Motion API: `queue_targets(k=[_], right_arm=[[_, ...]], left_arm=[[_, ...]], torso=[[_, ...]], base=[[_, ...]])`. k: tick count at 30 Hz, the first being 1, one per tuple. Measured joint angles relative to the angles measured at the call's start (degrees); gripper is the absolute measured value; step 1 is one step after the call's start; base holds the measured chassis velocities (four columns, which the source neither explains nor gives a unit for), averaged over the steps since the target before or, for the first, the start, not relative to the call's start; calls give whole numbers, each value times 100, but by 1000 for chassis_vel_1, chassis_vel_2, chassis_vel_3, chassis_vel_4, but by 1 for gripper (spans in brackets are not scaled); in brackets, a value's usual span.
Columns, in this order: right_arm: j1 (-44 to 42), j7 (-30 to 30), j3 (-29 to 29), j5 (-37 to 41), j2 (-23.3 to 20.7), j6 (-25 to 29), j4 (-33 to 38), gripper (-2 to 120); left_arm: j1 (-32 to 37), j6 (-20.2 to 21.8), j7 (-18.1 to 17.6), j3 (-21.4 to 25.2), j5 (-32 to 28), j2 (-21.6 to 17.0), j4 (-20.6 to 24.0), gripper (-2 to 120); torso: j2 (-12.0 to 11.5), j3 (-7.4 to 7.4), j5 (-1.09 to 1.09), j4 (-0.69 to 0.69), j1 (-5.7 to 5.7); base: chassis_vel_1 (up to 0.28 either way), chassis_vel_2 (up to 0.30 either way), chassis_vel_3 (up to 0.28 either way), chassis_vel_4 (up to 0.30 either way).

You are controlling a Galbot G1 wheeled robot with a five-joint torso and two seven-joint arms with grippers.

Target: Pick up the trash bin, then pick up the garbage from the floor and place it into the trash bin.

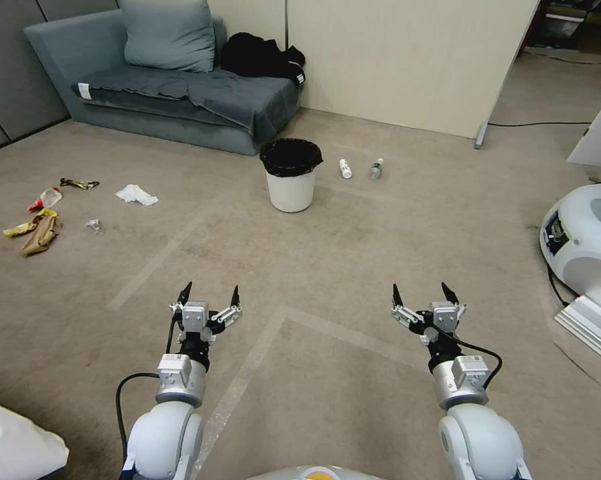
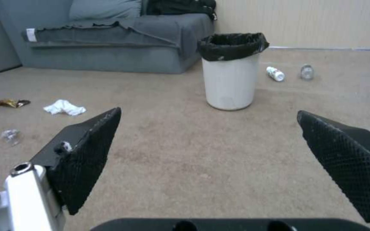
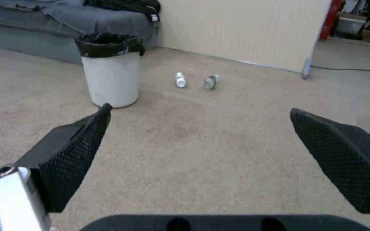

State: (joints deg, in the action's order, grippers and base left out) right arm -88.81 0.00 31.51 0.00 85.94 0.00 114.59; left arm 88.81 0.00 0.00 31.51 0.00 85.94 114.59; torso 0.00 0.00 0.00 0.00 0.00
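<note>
The white trash bin (image 1: 290, 183) with a black liner stands upright on the carpet ahead, in front of the sofa; it also shows as the trash bin (image 2: 231, 80) and the trash bin (image 3: 112, 77). Garbage lies in two spots. Two small bottles (image 1: 345, 168) (image 1: 376, 169) lie right of the bin. At the far left are a white tissue (image 1: 136, 195), a brown paper bag (image 1: 41, 235), snack wrappers (image 1: 47, 199) and a clear scrap (image 1: 94, 226). My left gripper (image 1: 210, 294) and right gripper (image 1: 424, 293) hang open and empty, well short of the bin.
A grey sofa (image 1: 167, 93) with black clothing stands behind the bin, beside a beige partition (image 1: 407, 60). A white machine (image 1: 583, 240) with a cable sits at the right. A white bag (image 1: 13, 447) lies at my near left. Open carpet lies between me and the bin.
</note>
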Motion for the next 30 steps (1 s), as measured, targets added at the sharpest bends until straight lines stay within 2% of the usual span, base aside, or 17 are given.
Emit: queue_targets(k=[10,13,15,16,19,20,22,23,26,27,28,30], right_arm=[[-15,0,1,0,1,0,14,100],[-181,6,9,-47,45,17,191,100],[-658,48,46,-200,182,99,679,100],[-658,48,46,-200,182,99,679,100],[-1338,116,95,-421,379,227,1383,100],[-1338,116,95,-421,379,227,1383,100],[-1826,164,130,-580,516,312,1888,100],[-1826,164,130,-580,516,312,1888,100],[-2184,188,152,-647,618,502,2290,100],[-2184,188,152,-647,618,502,2290,100],[-2175,160,142,-572,617,683,2358,100],[-2174,141,143,-528,617,763,2370,100]], left_arm=[[1,6,0,1,0,0,0,100],[19,38,-5,1,5,0,24,100],[86,184,-46,0,41,0,184,100],[86,184,-46,0,41,0,184,100],[359,748,-253,1,210,0,831,100],[359,748,-253,1,210,0,831,100],[559,1161,-410,1,335,-1,1306,100],[559,1161,-410,1,335,-1,1306,100],[845,1751,-626,0,509,-4,1975,100],[845,1751,-626,0,509,-4,1975,100],[942,1957,-700,-1,571,-4,2212,100],[1005,2092,-760,-3,602,-6,2366,100]], torso=[[0,0,0,0,0],[0,0,1,3,0],[0,0,-2,-1,0],[0,0,-2,-1,0],[0,0,-1,0,0],[0,0,-1,0,0],[0,0,-1,-1,-1],[0,0,-1,-1,-1],[0,0,1,-2,0],[0,0,1,-2,0],[0,-1,1,2,-1],[0,-1,-1,2,-1]], base=[[0,0,0,0],[0,0,0,0],[0,0,0,0],[0,0,0,0],[0,0,0,0],[0,0,0,0],[0,0,0,0],[0,0,0,0],[0,0,0,0],[0,0,0,0],[0,0,0,0],[0,0,0,0]])
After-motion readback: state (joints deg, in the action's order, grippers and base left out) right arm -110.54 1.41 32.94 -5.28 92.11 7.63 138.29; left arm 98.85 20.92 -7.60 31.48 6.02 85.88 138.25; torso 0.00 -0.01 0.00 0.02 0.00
